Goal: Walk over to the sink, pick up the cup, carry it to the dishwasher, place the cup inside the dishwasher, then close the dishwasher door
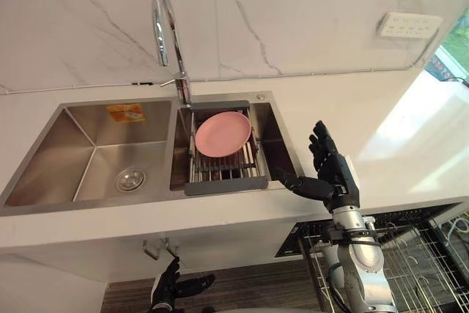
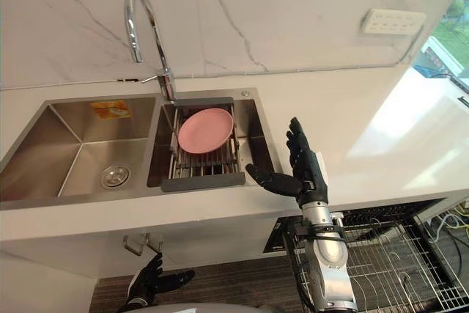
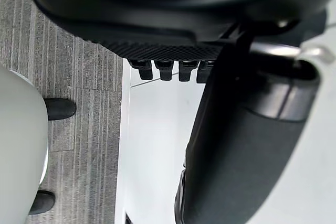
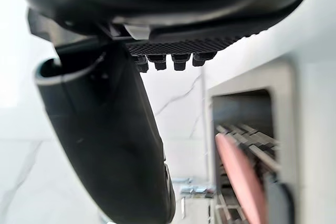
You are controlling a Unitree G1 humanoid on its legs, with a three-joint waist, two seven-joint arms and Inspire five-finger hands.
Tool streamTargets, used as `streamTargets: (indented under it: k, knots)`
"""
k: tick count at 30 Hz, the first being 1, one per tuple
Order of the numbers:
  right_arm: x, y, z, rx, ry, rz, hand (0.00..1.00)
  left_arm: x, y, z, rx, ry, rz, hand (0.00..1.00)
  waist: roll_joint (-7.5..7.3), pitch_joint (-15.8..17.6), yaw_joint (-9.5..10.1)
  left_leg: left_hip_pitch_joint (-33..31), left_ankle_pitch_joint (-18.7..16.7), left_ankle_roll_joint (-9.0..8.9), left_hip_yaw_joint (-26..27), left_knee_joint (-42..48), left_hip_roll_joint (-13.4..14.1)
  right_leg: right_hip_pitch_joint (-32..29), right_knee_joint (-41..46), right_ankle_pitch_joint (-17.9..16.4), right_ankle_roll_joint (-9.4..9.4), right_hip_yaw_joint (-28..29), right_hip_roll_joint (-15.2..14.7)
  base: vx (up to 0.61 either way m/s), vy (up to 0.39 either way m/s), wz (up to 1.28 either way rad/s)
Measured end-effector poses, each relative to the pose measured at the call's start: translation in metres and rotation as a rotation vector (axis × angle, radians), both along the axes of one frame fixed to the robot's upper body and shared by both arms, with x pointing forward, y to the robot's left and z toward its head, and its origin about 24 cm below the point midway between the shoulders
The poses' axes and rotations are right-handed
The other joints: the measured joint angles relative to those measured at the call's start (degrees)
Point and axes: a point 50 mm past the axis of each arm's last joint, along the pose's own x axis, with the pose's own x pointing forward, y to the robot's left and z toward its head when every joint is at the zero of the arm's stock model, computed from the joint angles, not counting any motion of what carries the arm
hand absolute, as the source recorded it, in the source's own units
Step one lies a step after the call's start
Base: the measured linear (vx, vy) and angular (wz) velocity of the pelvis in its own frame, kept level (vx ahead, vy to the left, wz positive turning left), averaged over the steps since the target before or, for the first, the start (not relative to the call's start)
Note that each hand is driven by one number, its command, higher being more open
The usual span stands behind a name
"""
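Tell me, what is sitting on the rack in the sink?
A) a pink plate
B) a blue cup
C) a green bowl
A: a round pink plate rests on the drain rack in the right basin of the sink, close to the robot's open right hand.

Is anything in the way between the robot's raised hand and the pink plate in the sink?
Not really. The open right hand is above the counter just right of the sink. The pink plate sits in the rack in the right basin; only the sink's edge and the rack's side lie between.
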Motion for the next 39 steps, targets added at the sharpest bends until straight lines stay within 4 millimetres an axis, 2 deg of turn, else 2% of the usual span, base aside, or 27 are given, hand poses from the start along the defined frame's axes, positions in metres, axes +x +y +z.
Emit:
streamTargets:
  k: [5,16,25,32,36,39]
  knots:
    - [0.006,-0.003,0.009,-0.113,-0.030,0.006,1.00,0.001,0.000,0.000,-0.003,-0.003,-0.002,1.00,0.02,0.14,0.15,0.14,0.01,0.00,-0.10,0.00,0.00,0.39,-0.19,-0.02,0.02,-0.48,0.00,0.00,-0.006,0.02]
    - [0.022,-0.006,0.028,-0.538,-0.117,-0.047,1.00,0.004,0.001,0.002,-0.012,-0.024,-0.009,1.00,-0.05,1.22,0.32,-0.41,0.17,0.22,-1.32,-0.01,-0.36,0.56,-0.33,-0.12,0.19,-1.86,-0.38,-0.01,-0.006,0.06]
    - [0.037,0.006,0.037,-0.670,-0.176,-0.003,1.00,0.005,0.000,0.003,-0.022,-0.033,-0.021,1.00,-0.02,1.32,0.46,-1.44,0.47,0.22,-2.84,-0.03,-0.55,0.54,-0.93,-0.14,0.24,-3.67,-0.47,0.00,-0.010,0.09]
    - [0.052,0.019,0.033,-0.743,-0.178,0.030,1.00,0.007,0.000,0.005,-0.030,-0.050,-0.033,1.00,-0.01,1.34,1.30,-1.94,1.19,0.15,-2.82,-0.03,-0.45,0.54,-0.92,-0.13,0.26,-4.74,-0.46,-0.02,-0.011,0.10]
    - [0.067,0.030,0.038,-0.794,-0.217,0.035,1.00,0.011,0.003,0.008,-0.027,-0.069,-0.060,1.00,-0.12,1.87,2.06,-4.63,1.89,0.22,-2.97,-0.03,-0.33,-2.00,-0.61,0.15,0.25,-5.03,-0.32,-0.07,0.000,0.03]
    - [0.095,0.034,0.057,-0.841,-0.285,-0.045,1.00,0.029,0.010,0.014,-0.005,-0.108,-0.089,1.00,-0.68,5.57,3.58,-8.89,3.53,0.55,-3.32,0.04,0.01,-6.21,-0.51,1.85,-0.02,-5.37,0.07,-0.12,0.017,0.10]
